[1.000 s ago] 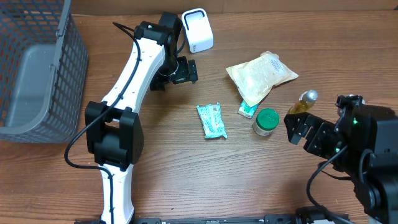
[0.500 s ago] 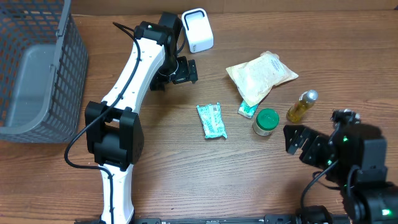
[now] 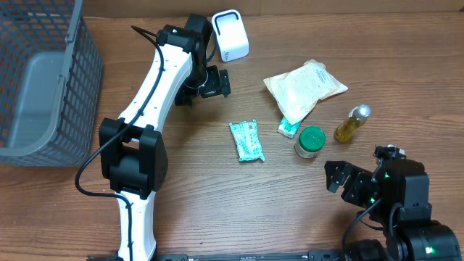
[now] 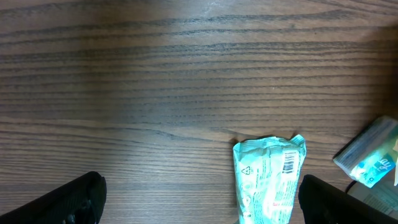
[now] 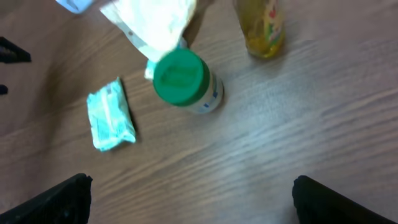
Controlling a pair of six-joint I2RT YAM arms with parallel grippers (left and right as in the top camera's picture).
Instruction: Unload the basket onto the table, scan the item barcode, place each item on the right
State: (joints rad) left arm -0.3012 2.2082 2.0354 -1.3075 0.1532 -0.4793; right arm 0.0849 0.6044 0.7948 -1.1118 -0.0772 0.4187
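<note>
The left tool [image 3: 206,87] is over the brown wooden tabletop [image 3: 217,196] towards its far side. Its two black fingers [image 4: 68,199] are spread as wide as they go and have hold of nothing. In the left wrist view mostly bare wood lies between them, and the upper end of the crinkled teal plastic packet [image 4: 268,177] shows low in the gap, untouched. A printed barcode [image 4: 287,163] faces up on that end of the packet. From overhead the packet lies flat about mid-tabletop, well apart from the white rounded barcode scanner [image 3: 230,34], which stands at the far edge just beside the left arm's wrist

The right tool [image 3: 342,183] is over the near right part of the tabletop, likewise fully spread and empty, with only wood between its dark fingers [image 5: 62,199]. Ahead of it, none of them touched, stand a small jar with a green lid [image 5: 183,78] and a bottle of yellow liquid with a silver cap [image 3: 351,123]. Beyond them lies a pale bag of whitish grains [image 3: 304,87]. A small teal-and-white box [image 3: 288,128] sits partly under that bag, just beside the jar. A grey wire basket [image 3: 43,72] fills the far left corner
</note>
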